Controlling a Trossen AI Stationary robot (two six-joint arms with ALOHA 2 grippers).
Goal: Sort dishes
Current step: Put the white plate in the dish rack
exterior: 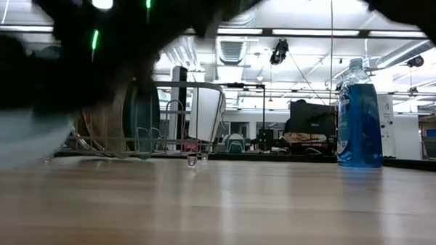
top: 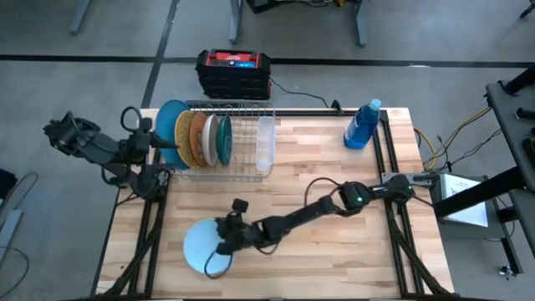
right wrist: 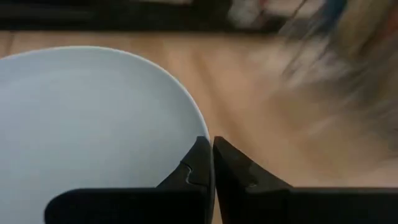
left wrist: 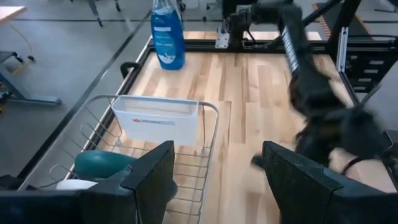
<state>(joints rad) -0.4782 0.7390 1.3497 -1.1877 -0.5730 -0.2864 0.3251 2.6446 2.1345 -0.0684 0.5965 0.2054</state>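
Both views differ: R wrist shows right gripper (right wrist: 212, 163) pinched on pale blue plate (right wrist: 87, 118) rim; left gripper (left wrist: 214, 180) apart

No legible text, label or number anywhere.

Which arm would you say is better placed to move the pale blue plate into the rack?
Right. Its gripper is at the pale blue plate's rim, fingers together; the left gripper waits open by the rack.

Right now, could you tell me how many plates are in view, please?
6. Five stand on edge in the wire rack: large mid-blue plate, gold speckled plate, orange-brown plate, beige-grey plate, dark teal-green plate. The small pale blue plate lies flat at the right gripper.
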